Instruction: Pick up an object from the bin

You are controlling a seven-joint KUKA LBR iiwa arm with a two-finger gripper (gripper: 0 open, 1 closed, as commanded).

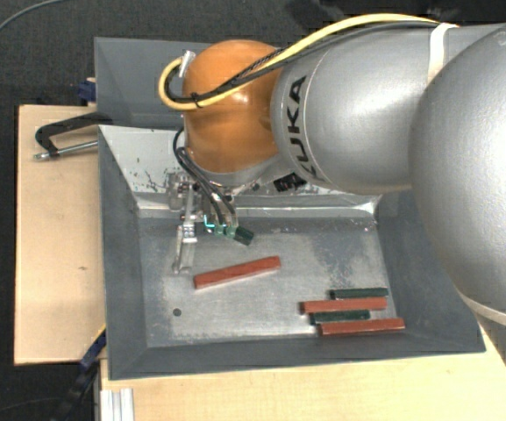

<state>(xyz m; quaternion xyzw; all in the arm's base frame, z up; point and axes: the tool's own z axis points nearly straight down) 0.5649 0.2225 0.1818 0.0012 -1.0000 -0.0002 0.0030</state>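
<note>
Red stick [237, 273] lying flat just beside the claw [186, 248] looks light, hard and smooth, so pinch across its thin middle; claw wide or narrow, I cannot tell.

The bin [121, 261] is dull grey with a pale speckled floor, the lone bar [237, 272] is reddish-brown, the four grouped bars [343, 305] alternate dark green and reddish-brown, and the arm [367, 112] is silver with an orange cover [226, 103] and a yellow cable [384, 18].
</note>
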